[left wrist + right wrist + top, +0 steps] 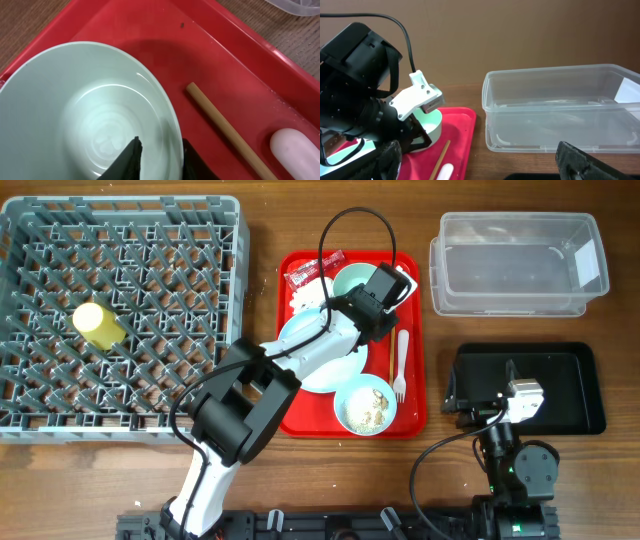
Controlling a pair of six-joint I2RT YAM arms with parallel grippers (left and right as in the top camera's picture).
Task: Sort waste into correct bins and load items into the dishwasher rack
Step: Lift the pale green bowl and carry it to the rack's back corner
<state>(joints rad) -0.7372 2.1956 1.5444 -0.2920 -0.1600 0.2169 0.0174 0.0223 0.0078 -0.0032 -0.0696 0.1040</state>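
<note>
My left gripper [368,292] is closing on the right rim of the light green bowl [347,280], one finger inside and one outside [160,150]. The bowl [85,110] is empty and sits at the back of the red serving tray [412,420]. A wooden chopstick [225,130] and a white fork [400,365] lie to its right. A pale blue plate [335,372] and a pale blue bowl [366,404] holding rice scraps sit nearer the front. A red wrapper [303,273] and a white napkin [305,302] lie at the tray's back left. My right gripper [482,167] is open and empty.
The grey dishwasher rack [120,202] fills the left side, with a yellow cup [97,325] lying in it. The clear tub [515,265] stands at the back right. The black tray [565,385] is in front of it, under my right arm.
</note>
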